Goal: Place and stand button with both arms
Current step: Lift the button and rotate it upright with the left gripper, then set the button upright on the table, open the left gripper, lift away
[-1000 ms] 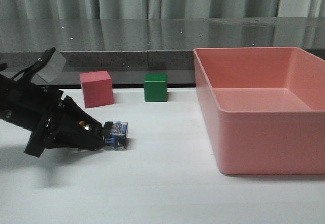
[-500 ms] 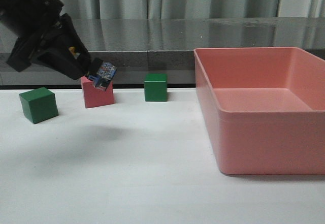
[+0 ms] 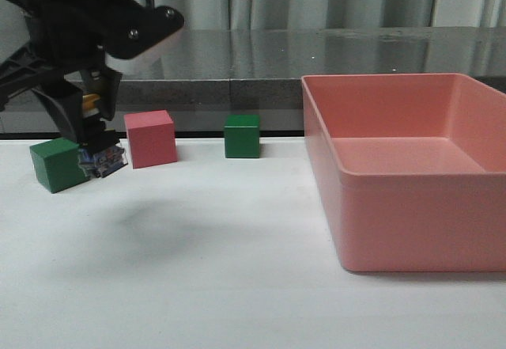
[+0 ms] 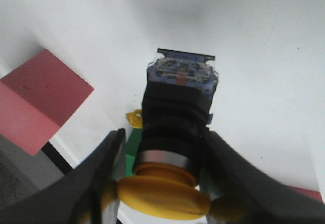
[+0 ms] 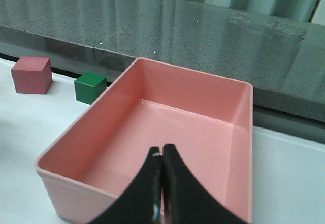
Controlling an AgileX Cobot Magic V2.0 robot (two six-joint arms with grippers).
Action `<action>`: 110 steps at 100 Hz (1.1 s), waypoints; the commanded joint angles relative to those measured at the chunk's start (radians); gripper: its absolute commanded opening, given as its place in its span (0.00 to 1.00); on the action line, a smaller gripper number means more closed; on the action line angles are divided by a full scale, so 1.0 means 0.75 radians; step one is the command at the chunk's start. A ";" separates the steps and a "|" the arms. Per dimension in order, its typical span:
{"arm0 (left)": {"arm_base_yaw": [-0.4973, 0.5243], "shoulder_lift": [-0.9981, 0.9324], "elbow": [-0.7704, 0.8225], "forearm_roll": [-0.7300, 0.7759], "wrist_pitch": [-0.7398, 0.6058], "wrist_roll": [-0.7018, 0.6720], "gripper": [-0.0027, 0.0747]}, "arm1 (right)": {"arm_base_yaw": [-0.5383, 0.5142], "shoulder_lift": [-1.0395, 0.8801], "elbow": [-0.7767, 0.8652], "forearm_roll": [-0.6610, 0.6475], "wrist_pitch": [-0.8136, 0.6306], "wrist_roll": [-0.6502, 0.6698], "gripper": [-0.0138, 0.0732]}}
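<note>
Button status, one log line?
left gripper: shut on button | button: airborne, base down | right gripper: shut, empty, in front of pink bin

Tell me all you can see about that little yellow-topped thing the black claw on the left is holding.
The button is a small push switch: a round yellow cap, a silver collar, a black body and a bluish, see-through-looking base with tiny printed markings. The left gripper pinches it at the cap end, fingers on either side. It hangs roughly upright, cap up and base down, just above the white table, between a green cube and a pink cube. Whether its base touches the table is unclear.
</note>
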 commanded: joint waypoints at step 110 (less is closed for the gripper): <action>-0.087 0.119 -0.039 0.180 -0.007 -0.201 0.70 | -0.008 0.006 -0.038 0.019 -0.086 0.005 0.09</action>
